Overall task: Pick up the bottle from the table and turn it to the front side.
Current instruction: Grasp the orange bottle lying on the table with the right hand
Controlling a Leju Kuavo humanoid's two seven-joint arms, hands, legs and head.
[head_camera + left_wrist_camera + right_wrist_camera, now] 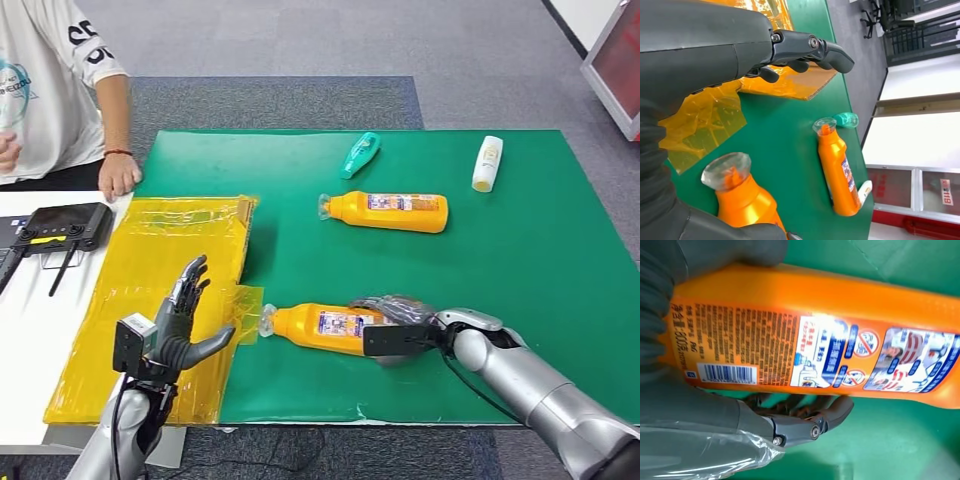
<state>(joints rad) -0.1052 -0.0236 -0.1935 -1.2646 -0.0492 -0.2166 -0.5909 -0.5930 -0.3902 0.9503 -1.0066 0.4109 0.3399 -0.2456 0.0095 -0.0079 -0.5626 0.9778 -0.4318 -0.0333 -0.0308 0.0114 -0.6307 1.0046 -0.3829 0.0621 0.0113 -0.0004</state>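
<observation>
An orange bottle (324, 327) with a clear cap lies on its side on the green mat (528, 260), cap pointing to my left. My right hand (396, 318) wraps its base end and grips it; the bottle still rests on the mat. In the right wrist view the bottle (821, 335) shows a label with a barcode and small print, my thumb on one side and my fingers (828, 415) curled along the other. My left hand (185, 325) hovers open over the yellow sheet (151, 270), holding nothing. The left wrist view shows the bottle's capped end (738, 195) beyond my left hand (753, 50).
A second orange bottle (389, 211) lies further back, with a teal bottle (360, 155) and a white bottle (487, 163) near the mat's far edge. A person's hand (118, 175) rests at the far left corner. A black controller (64, 225) lies on the white surface.
</observation>
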